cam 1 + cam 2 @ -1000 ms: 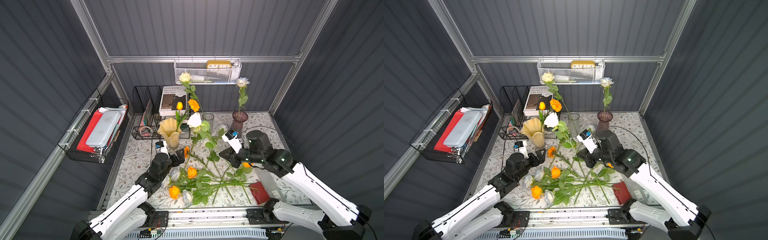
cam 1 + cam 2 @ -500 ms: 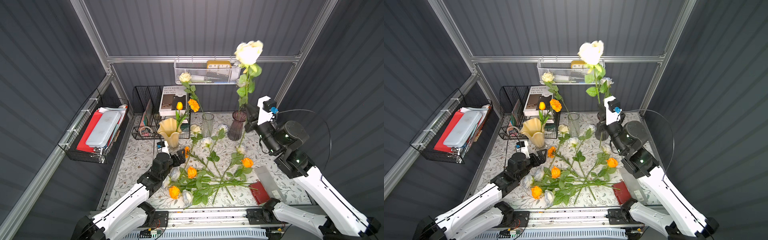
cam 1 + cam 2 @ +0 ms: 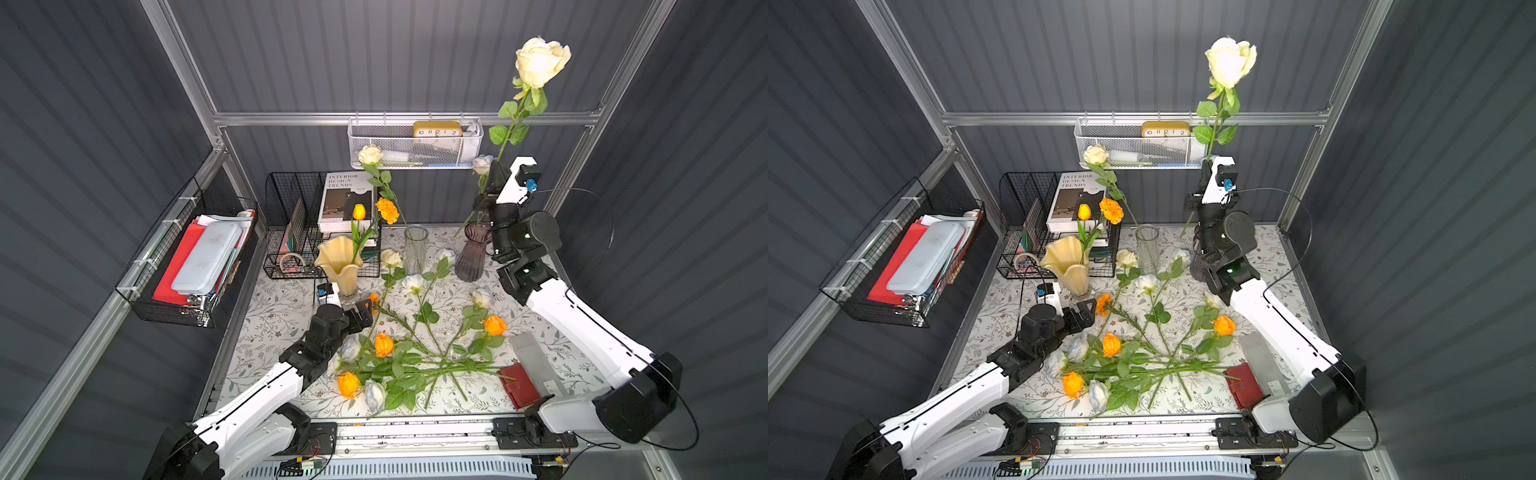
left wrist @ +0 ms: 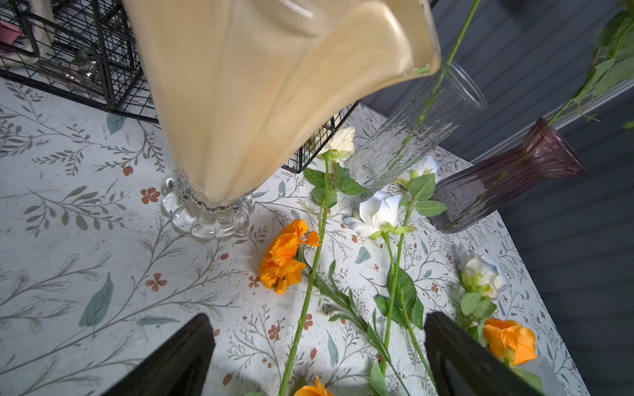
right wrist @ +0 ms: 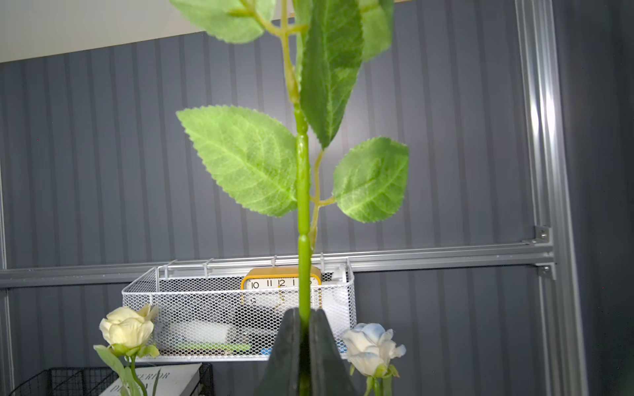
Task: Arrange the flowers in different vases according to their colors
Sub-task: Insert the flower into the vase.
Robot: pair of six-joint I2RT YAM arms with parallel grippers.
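Looking up, we see our right hand (image 3: 496,176) shut tight on the green stem of a cream rose (image 3: 540,62). The bloom stands high above the hand. The stem's low end hangs near the purple vase (image 3: 471,253). Our left hand (image 3: 360,312) is spread apart, low over the counter (image 3: 274,307), beside the yellow vase (image 3: 338,262) and the loose flowers (image 3: 383,345).
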